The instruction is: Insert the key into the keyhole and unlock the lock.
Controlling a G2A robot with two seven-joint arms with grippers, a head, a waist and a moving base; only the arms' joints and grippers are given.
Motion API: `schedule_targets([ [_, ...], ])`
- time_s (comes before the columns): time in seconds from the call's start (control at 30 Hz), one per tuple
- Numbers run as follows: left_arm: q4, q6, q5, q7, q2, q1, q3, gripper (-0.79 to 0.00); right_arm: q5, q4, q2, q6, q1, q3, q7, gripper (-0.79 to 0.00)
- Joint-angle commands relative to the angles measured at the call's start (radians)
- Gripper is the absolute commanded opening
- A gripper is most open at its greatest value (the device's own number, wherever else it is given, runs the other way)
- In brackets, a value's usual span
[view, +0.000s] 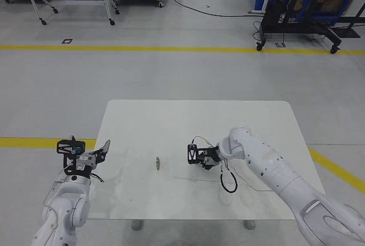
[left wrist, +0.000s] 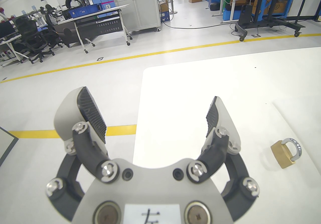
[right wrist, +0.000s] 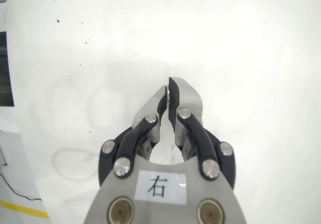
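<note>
A small brass padlock with a silver shackle lies on the white table; the left wrist view has the padlock off to one side of my left gripper. My left gripper hangs open with nothing in it at the table's left edge. My right gripper is shut on the key, a thin silver piece pinched edge-on between its pads. In the top view the right gripper hovers over the table to the right of the padlock, a short gap away.
A black cable loops down from the right wrist over the table. Yellow floor lines run behind and beside the table. Wheeled racks stand far back on the floor.
</note>
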Motion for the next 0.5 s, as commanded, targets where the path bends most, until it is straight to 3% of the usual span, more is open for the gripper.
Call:
schedule_targets([
  [0.0, 0.0, 0.0, 0.0, 0.0, 0.0, 0.0, 0.0, 0.0, -0.001, 0.0, 0.0, 0.003, 0.001, -0.002, 0.0, -0.785],
  [0.27, 0.0, 0.0, 0.0, 0.0, 0.0, 0.0, 0.0, 0.0, -0.047, -0.048, 0.018, 0.005, -0.017, 0.024, -0.052, -0.785],
  [0.47, 0.0, 0.0, 0.0, 0.0, 0.0, 0.0, 0.0, 0.0, -0.137, -0.167, 0.068, -0.004, -0.101, 0.125, -0.255, -0.785],
])
